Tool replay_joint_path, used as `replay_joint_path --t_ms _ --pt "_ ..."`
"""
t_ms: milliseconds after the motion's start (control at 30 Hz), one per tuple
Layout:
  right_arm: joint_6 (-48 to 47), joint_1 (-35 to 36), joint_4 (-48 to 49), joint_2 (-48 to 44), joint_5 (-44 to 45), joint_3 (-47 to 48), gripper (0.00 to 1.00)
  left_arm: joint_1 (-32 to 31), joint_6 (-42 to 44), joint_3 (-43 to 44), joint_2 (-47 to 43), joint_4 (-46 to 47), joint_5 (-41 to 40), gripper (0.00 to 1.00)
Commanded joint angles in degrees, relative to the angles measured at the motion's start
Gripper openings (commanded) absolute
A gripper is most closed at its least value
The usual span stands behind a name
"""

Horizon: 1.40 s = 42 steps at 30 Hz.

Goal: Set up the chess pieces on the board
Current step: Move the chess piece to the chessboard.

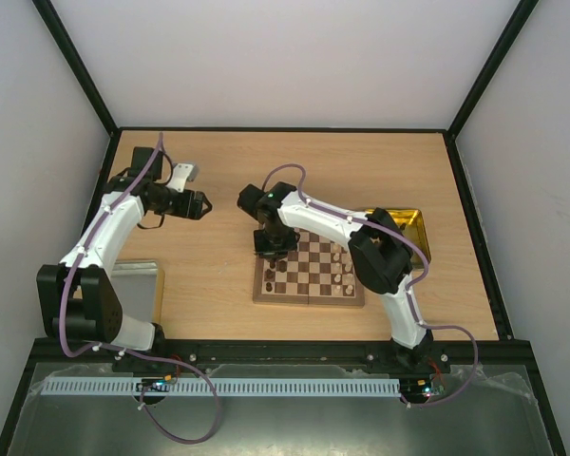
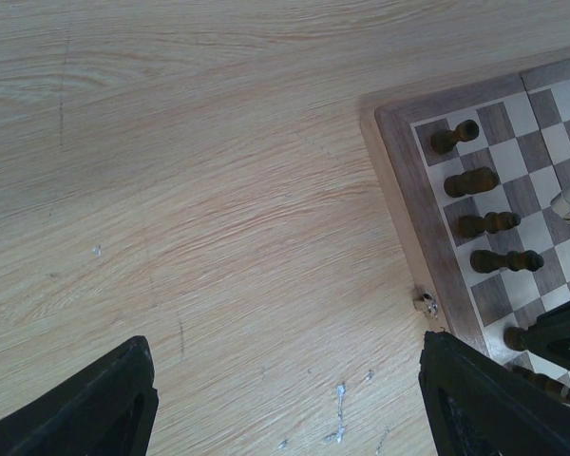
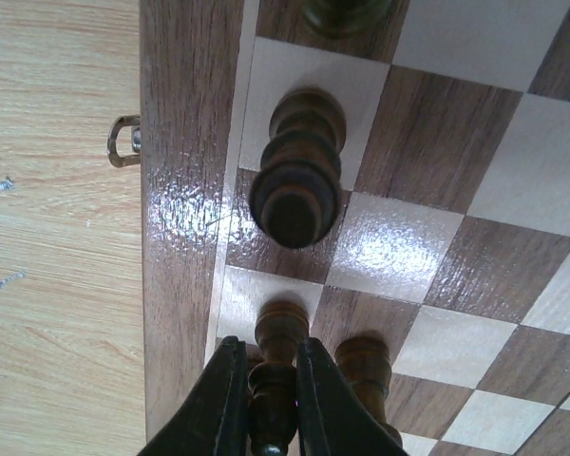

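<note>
Top view: my left gripper [image 1: 201, 205] over table [image 1: 209, 275], well left of board [image 1: 309, 300]. My right gripper [image 1: 274, 249] over board's left edge. Dark pieces [image 1: 275, 278] on board's left side, pale pieces [image 1: 340, 271] toward its right. Yellow tray [image 1: 420, 220] beyond board's far right corner

Left wrist: my left fingers [image 2: 85, 404] spread wide, nothing between; row of dark pieces along board's edge column

Right wrist: my right fingers [image 3: 218, 399] narrow, clamped on one dark piece [image 3: 272, 385] over cream square in board's edge column; metal clasp [image 3: 122, 141] on board's side

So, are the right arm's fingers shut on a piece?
Shut: the right fingers clamp a dark chess piece by the board edge.
</note>
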Motion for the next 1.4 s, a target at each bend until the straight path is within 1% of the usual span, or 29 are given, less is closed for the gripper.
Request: replay_joint_path --t_ms 0,967,1167,1367 --pt "-0.8 0.5 -2.7 -0.3 -0.1 1.3 0.10 0.6 0.4 -0.8 -1.3 0.5 1.0 0.76" --pt "-1.9 1.3 -3.3 1.4 -1.1 3.1 0.11 0.7 0.8 -1.2 -1.2 0.6 1.2 0.76" --pt "-1.8 1.3 -3.2 1.5 -1.0 3.3 0.22 0.7 0.7 -1.1 -1.0 0.6 1.4 0.76" --pt "-1.7 1.3 -3.4 1.6 -0.4 4.2 0.24 0.7 0.8 -1.2 -0.9 0.6 1.5 0.76"
